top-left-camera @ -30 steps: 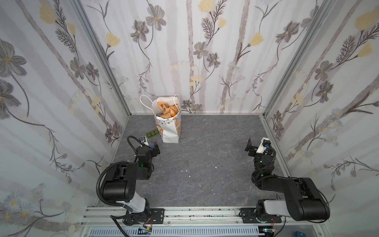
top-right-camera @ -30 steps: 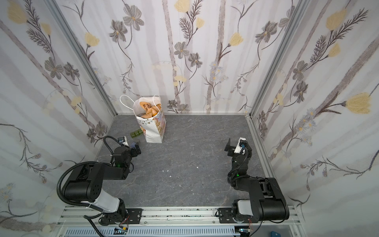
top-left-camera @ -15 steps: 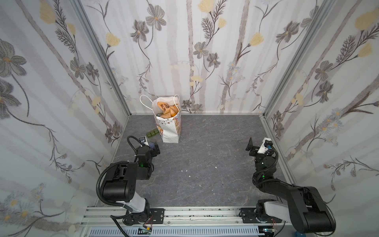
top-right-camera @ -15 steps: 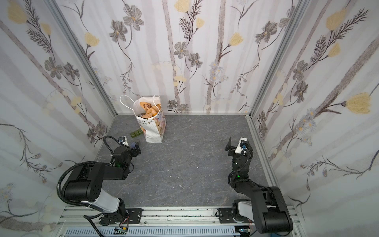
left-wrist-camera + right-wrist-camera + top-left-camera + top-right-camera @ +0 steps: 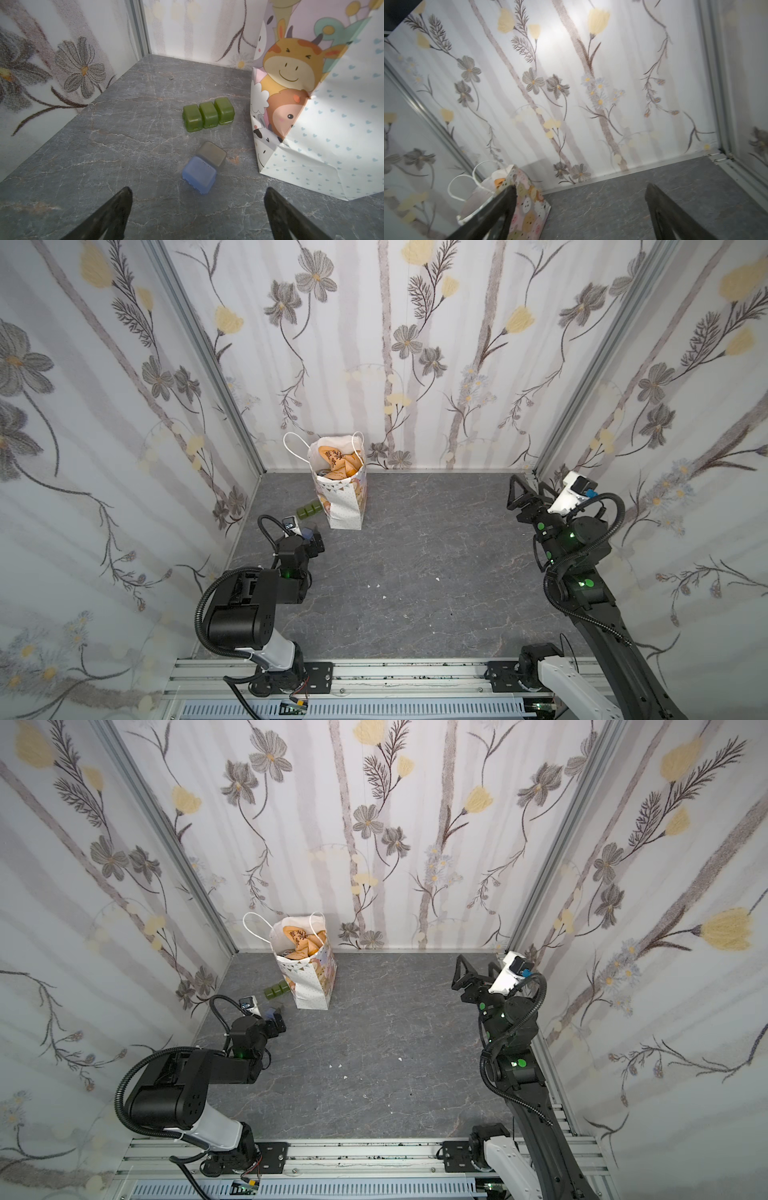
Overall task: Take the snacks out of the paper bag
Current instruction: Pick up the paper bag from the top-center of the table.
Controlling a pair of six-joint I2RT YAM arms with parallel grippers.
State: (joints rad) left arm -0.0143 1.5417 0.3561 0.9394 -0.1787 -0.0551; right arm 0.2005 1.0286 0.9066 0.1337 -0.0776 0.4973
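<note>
The paper bag stands upright on the grey table near the back wall, on the left arm's side. The orange snacks show at its open mouth. The left gripper sits low near the bag, jaws apart and empty. The right gripper, well apart from the bag, is likewise spread and holds nothing.

**Left arm**: black jointed links with a bulky cylindrical motor housing, a white base link, a ribbed black cable hose and a green indicator light.

**Right arm**: matching black links, several green lights, a ribbed hose, and a white camera module bearing a blue connector.

Black mounting plates bolt both bases to a silver aluminium rail.

**Left gripper** and **right gripper**: matte black tapered fingers with triangular cut-outs.
</note>
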